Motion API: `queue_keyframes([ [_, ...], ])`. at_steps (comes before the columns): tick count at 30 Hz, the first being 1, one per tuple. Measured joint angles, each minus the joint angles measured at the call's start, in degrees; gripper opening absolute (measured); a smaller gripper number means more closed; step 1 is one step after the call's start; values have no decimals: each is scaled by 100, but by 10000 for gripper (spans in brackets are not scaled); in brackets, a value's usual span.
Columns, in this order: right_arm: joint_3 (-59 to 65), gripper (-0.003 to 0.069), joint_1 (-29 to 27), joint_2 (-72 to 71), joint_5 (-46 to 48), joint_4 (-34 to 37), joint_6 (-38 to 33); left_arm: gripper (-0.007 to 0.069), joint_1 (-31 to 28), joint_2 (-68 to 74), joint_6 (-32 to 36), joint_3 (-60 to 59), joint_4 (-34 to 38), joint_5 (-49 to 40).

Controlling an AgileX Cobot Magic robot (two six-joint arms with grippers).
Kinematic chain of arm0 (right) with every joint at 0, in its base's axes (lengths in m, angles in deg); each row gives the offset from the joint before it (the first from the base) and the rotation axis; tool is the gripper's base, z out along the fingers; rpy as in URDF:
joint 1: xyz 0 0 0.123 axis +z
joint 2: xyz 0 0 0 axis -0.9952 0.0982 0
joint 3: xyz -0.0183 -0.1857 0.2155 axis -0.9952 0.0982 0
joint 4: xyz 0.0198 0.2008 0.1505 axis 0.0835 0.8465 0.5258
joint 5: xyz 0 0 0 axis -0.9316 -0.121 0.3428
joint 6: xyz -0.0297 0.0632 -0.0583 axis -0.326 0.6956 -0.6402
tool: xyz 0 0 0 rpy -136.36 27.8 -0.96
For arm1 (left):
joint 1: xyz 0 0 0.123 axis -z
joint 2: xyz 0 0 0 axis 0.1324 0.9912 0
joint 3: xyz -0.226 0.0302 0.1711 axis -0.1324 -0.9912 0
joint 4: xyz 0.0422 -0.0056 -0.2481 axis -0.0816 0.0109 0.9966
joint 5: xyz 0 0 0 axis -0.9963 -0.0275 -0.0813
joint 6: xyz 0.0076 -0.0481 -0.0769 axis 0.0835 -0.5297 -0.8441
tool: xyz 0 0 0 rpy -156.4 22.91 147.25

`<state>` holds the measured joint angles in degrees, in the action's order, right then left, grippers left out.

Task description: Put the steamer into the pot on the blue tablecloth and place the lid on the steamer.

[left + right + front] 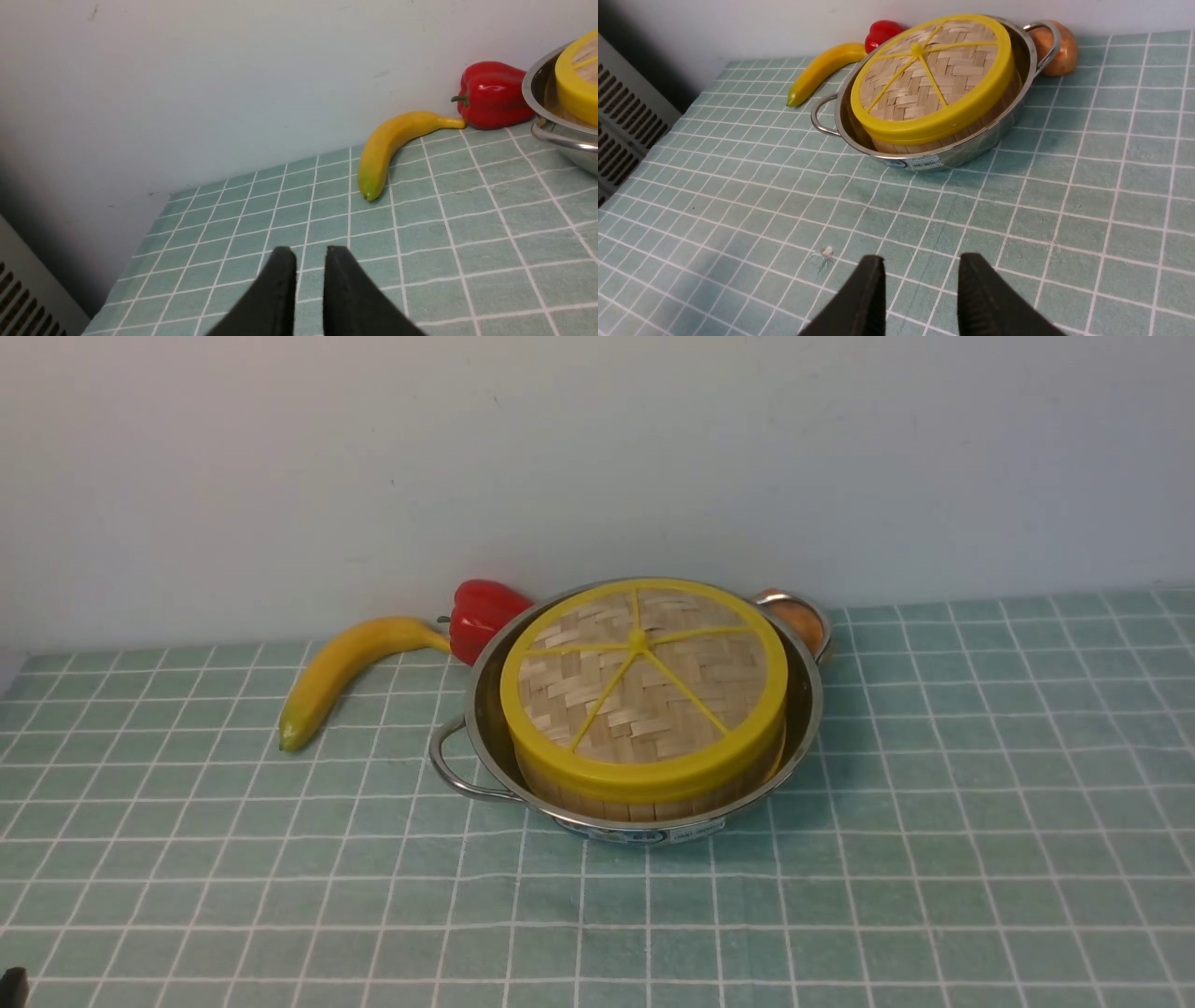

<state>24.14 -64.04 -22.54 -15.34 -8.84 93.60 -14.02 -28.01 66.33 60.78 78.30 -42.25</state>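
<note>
Steamer [644,798] sits inside the pot [481,714], with the lid [644,686] resting flat on top of it, its yellow rim covering the basket's upper edge. The pot stands on the blue tablecloth [934,859], toward the far side near the wall. A banana [341,667] lies to the pot's left, a red pepper [481,616] touches its far-left rim, and an orange fruit [803,621] sits behind its far-right handle. Left gripper [310,259] hangs over bare cloth, well apart from the pot, jaws slightly parted and holding nothing. Right gripper [920,268] hangs over the near cloth, jaws spread with a clear gap, empty.
</note>
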Motion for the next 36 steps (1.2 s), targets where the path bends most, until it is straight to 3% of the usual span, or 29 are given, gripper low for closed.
queue_keyframes([
  [7,0,240,0,-2,5,-29,-68,97,0,0,0,0,0,0],
  [11,43,240,-353,-76,-258,-301,-594,106,0,0,0,0,0,0],
  [13,281,240,-943,-141,-994,-598,-1107,111,0,0,0,0,0,0],
  [21,1983,240,-1855,-228,-3214,-891,-1604,128,0,0,0,0,0,0],
  [30,3754,240,-2060,-426,-4720,-905,-1619,138,0,0,0,0,0,0],
  [36,4108,240,-2059,-1416,-4844,-922,-1619,149,0,0,0,0,0,0],
])
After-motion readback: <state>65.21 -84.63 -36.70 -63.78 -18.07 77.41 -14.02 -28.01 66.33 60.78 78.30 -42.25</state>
